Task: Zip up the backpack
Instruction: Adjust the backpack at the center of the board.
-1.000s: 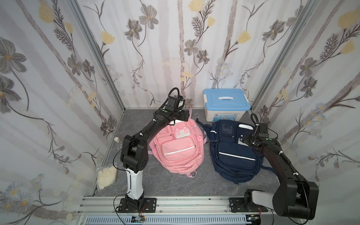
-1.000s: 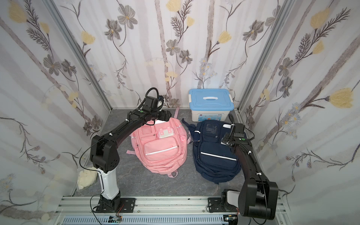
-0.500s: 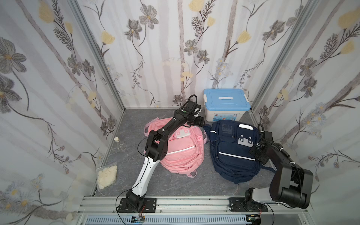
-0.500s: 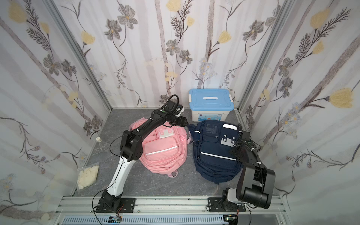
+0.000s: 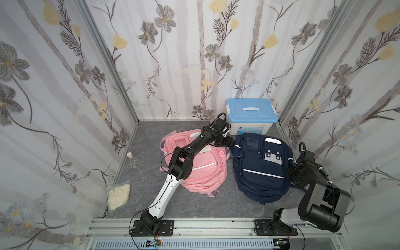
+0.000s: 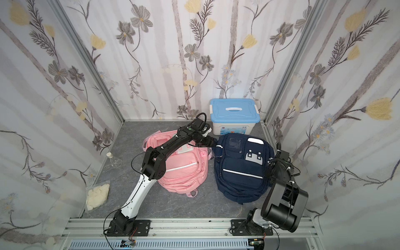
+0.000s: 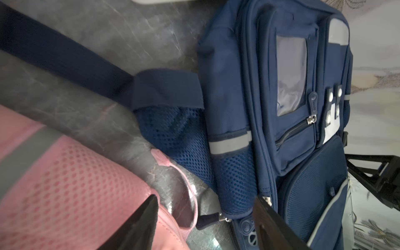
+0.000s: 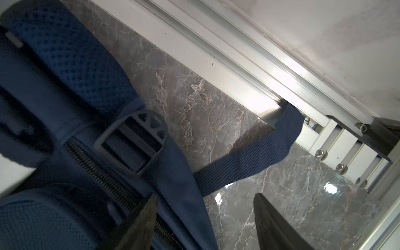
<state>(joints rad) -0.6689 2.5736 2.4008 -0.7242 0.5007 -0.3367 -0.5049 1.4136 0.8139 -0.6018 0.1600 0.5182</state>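
Grey marble floor [image 5: 151, 138] between flowered walls [image 5: 184, 54]; in both top views a pink backpack [image 5: 203, 173] lies centre frame, the navy backpack [image 5: 262, 173] just right of it, long axis running from upper frame to lower; the left gripper [image 5: 226, 141] hangs at its upper-left corner, jaws wide and empty; the right gripper [image 8: 205, 194], also wide and empty, sits at its right flank above the zip teeth [image 8: 101, 168]; low in the left wrist view a zip pull [image 7: 213, 217] lies just ahead, between the fingers [image 7: 138, 223], so the left gripper looks nearer.

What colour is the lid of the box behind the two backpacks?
Light blue; the lid shows best in a top view.
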